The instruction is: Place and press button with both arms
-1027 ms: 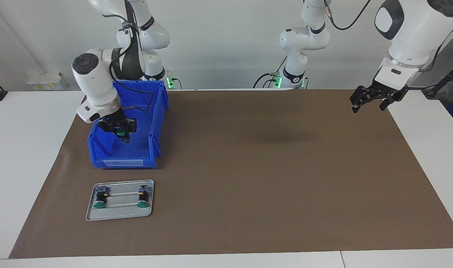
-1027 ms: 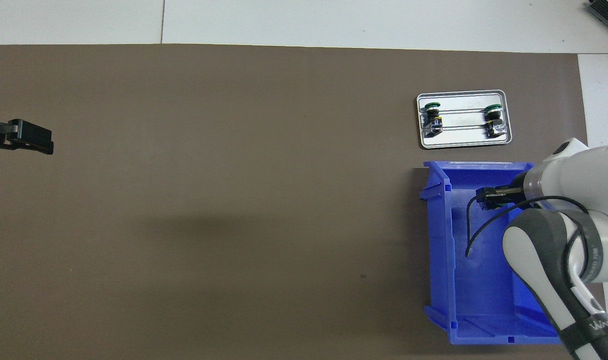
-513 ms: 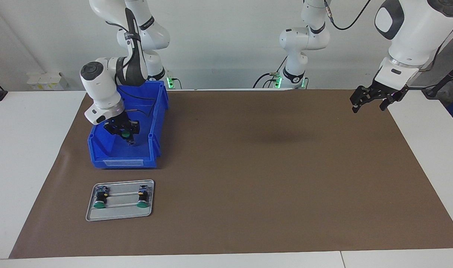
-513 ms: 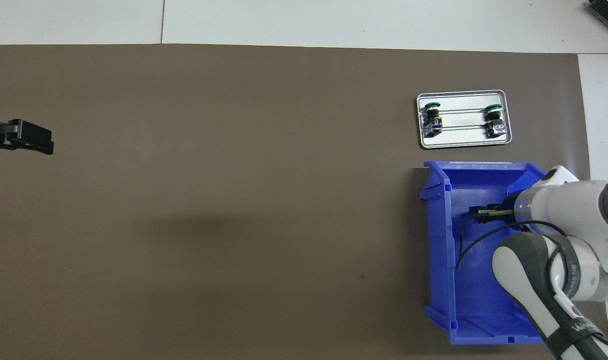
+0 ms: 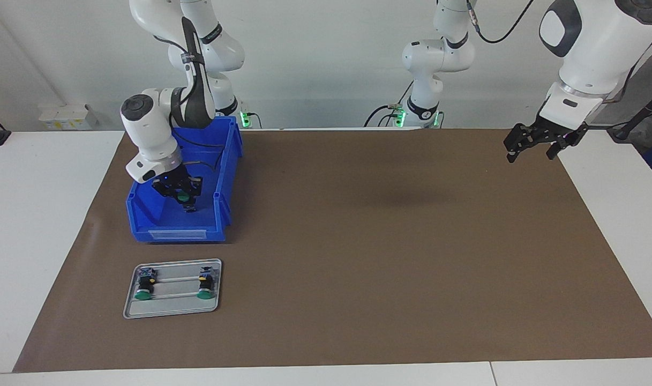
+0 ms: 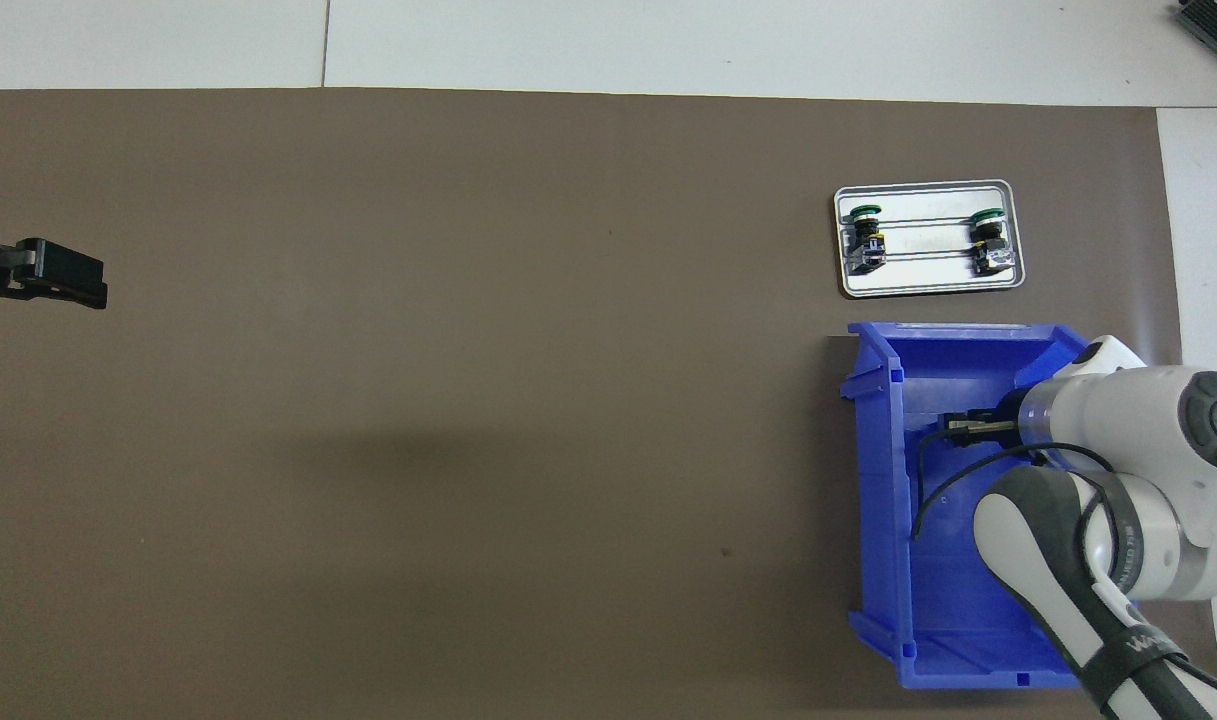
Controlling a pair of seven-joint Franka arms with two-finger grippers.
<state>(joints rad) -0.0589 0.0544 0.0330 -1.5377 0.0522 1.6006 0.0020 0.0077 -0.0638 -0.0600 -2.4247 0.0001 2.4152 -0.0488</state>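
Right gripper (image 5: 182, 194) points down, low near the tabletop's right-arm end, its fingers closed around a green-capped button (image 5: 182, 197). Left gripper (image 5: 534, 143), open, waits raised over the left-arm edge.

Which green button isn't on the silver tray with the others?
The green button between the right claw's fingers, over the blue bin. The other two buttons lie on the silver tray, farther from the robots than the bin.

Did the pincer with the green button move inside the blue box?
Yes. The right pincer with the button went lower into the blue bin, drifting toward its wall on the left arm's side. The gray tray stayed put.
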